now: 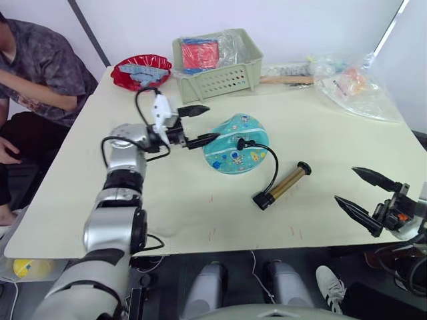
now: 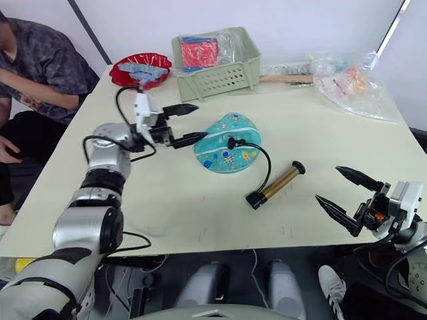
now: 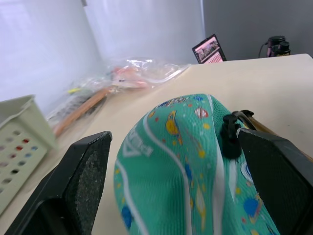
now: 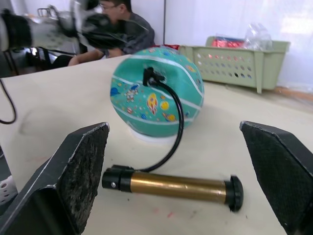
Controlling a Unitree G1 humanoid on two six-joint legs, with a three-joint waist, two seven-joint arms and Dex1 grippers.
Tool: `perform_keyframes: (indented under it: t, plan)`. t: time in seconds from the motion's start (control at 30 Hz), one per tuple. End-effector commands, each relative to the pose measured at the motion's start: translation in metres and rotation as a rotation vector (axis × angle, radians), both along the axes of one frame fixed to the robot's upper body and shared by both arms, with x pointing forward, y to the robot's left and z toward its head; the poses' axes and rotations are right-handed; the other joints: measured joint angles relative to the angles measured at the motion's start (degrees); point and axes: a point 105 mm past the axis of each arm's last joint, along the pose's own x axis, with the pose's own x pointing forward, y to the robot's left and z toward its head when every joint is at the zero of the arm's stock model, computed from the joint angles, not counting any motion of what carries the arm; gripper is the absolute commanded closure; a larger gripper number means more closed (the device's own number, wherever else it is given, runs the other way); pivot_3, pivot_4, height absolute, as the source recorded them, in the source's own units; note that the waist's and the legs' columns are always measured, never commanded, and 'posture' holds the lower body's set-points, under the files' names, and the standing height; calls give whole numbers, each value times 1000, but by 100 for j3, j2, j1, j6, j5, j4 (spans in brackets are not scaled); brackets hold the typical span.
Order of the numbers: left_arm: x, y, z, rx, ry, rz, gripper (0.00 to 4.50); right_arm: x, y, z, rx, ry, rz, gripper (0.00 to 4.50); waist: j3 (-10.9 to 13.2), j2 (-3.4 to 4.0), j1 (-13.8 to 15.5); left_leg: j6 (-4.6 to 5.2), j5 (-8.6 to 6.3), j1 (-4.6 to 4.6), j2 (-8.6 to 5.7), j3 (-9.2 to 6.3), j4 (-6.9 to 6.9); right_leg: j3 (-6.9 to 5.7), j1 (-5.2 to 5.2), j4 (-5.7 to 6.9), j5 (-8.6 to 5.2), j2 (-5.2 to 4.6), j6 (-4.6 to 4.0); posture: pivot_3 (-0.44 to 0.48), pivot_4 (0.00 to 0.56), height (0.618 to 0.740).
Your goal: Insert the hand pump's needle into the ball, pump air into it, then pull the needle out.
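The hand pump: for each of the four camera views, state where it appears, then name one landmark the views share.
Left eye view: hand pump lies right of centre, right of the ball.
Right eye view: near centre, right of the ball.
Left wrist view: its barrel cannot be made out; the hose fitting sits on the ball.
Right wrist view: low centre, before the ball.
Shared landmark: the ball.

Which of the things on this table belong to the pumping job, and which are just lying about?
Part of the job:
- ball
- hand pump, lying on the table
- its hose, with the fitting at the ball
- left gripper, open beside the ball
- right gripper, open

Lying about:
- green basket
- red bowl
- plastic bags
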Motion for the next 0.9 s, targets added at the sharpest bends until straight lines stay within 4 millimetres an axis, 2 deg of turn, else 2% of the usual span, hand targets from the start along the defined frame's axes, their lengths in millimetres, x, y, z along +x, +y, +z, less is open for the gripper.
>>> perform_keyframes:
  t: [0.03, 0.23, 0.37, 0.5, 0.9]
  plan:
    - [-15, 14, 8, -22, -6, 23, 139, -2, -4, 5, -14, -39, -12, 0, 2, 3, 20, 0, 0, 0, 1, 0, 0, 0, 0, 0, 0, 0, 0, 0, 150, 738]
    - [-48, 40, -18, -25, 72, 156, 139, -4, -18, -9, -54, 0, -49, 0, 2, 7, 45, -1, 0, 3, 7, 3, 3, 6, 1, -2, 1, -3, -2, 0, 150, 738]
    - [-67, 51, -38, -12, 120, 238, 139, -3, -29, -16, -75, 19, -74, 0, 4, 10, 51, -1, 0, 8, 12, 10, 2, 17, 1, -1, 1, -6, -5, 0, 150, 738]
    - [-95, 66, -67, 0, 196, 336, 139, -2, -42, -24, -101, 43, -87, 0, 3, 14, 34, -2, -1, 15, 25, 23, 2, 29, 1, -4, 6, -17, -12, 0, 150, 738]
    - [-139, 110, -93, 96, 271, 505, 139, -9, -72, -35, -176, 86, -129, 0, 5, 17, 138, -2, -1, 47, 51, 84, -5, 64, 6, -4, -2, -4, -41, 0, 150, 738]
